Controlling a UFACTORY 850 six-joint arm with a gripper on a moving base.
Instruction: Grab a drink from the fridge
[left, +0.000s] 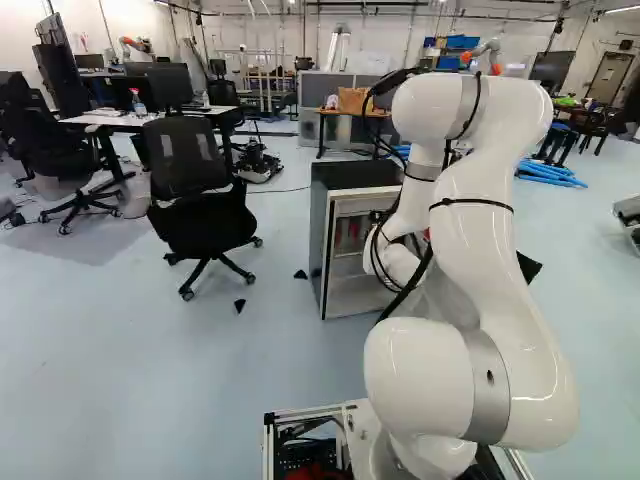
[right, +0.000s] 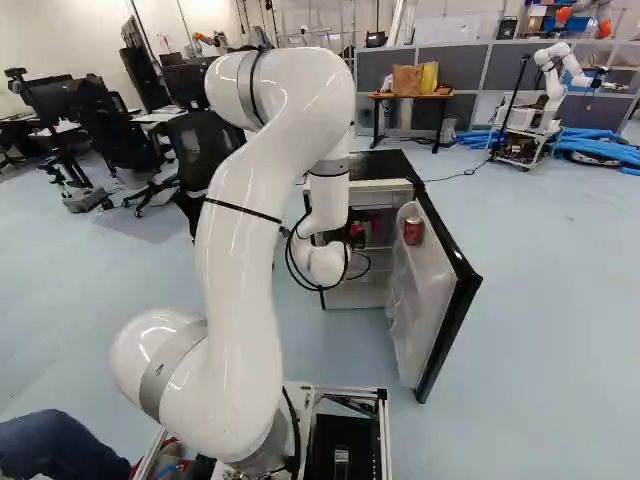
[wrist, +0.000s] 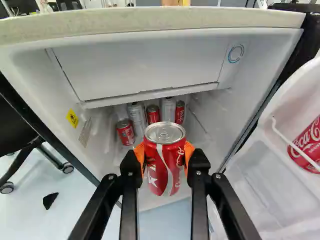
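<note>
My jaws, parted a can's width, clasp one red can (wrist: 165, 162); one fridge (wrist: 150, 22) shows five shelf cans (wrist: 153, 114), one door can (right: 413, 231).

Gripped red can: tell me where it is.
In the wrist view, the can is between the fingers, with the cans inside the fridge beyond it.

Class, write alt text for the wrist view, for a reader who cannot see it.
Fingers with orange pads grip a red can at an open fridge. Beyond it, red and silver cans stand inside; another can sits in the open door.
</note>
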